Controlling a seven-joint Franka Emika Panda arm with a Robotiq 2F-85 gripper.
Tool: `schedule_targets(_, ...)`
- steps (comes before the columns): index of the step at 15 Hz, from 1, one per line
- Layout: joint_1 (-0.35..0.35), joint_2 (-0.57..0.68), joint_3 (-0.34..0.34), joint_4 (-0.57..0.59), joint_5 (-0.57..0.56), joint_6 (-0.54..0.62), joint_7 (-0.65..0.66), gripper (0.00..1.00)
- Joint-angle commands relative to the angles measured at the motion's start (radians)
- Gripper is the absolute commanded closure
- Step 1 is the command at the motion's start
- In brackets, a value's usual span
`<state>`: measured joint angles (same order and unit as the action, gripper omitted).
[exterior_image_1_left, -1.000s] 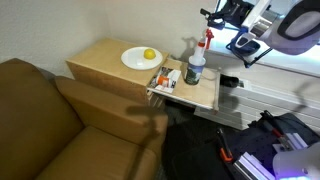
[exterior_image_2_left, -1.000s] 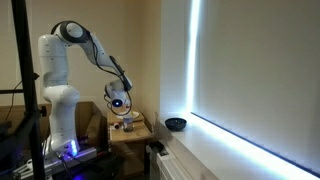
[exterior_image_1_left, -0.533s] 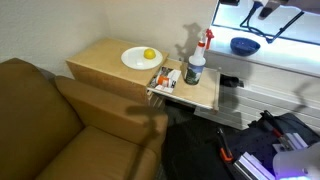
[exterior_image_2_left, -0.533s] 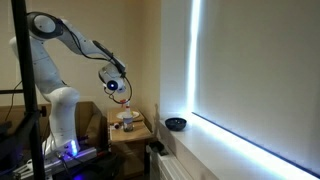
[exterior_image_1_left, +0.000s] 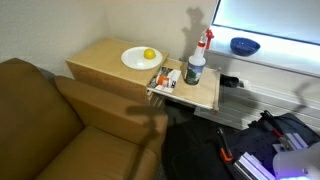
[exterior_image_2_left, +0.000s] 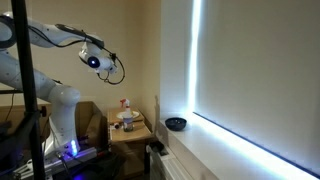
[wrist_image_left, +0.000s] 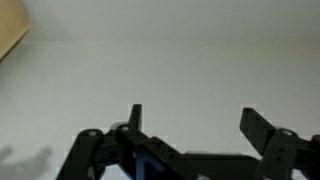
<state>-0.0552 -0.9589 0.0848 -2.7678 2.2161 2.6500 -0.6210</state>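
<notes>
I can read no text, brand, number or sign anywhere. The spray bottle (exterior_image_1_left: 197, 60) on the surface (exterior_image_1_left: 206, 95) carries a label (exterior_image_1_left: 194, 73), but it is too small and blurred to make out.

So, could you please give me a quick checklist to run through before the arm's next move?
1. The gripper is open: ok.
2. Nothing sits between its fingers: ok.
3. The arm is high above the side table, touching nothing: ok.
4. The spray bottle stands upright: ok.
5. The yellow fruit rests on the plate: ok.
6. What the open box holds: cannot tell.
</notes>
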Motion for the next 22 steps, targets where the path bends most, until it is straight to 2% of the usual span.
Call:
schedule_targets(1, 0.001, -0.058, 0.036, 0.000, 0.002, 0.077, 0.006, 0.00)
schedule_targets(2, 0.002, -0.116, 0.075, -0.002, 0.005, 0.145, 0.020, 0.00)
schedule_targets(4, 0.002, -0.188, 0.120, -0.013, 0.005, 0.188, 0.046, 0.00)
schedule_targets(7, 0.001, -0.194, 0.121, -0.021, 0.005, 0.190, 0.046, 0.00)
schedule_targets(8, 0.017, -0.228, 0.212, -0.020, 0.041, 0.274, -0.048, 0.00)
schedule_targets(10, 0.056, -0.189, 0.205, -0.014, 0.110, 0.289, -0.234, 0.00)
schedule_targets(12, 0.067, -0.166, 0.204, -0.013, 0.125, 0.276, -0.377, 0.00)
schedule_targets(18, 0.087, -0.067, 0.127, -0.016, 0.099, 0.241, -0.805, 0.00)
schedule_targets(22, 0.052, 0.007, 0.069, -0.016, 0.101, 0.227, -1.105, 0.00)
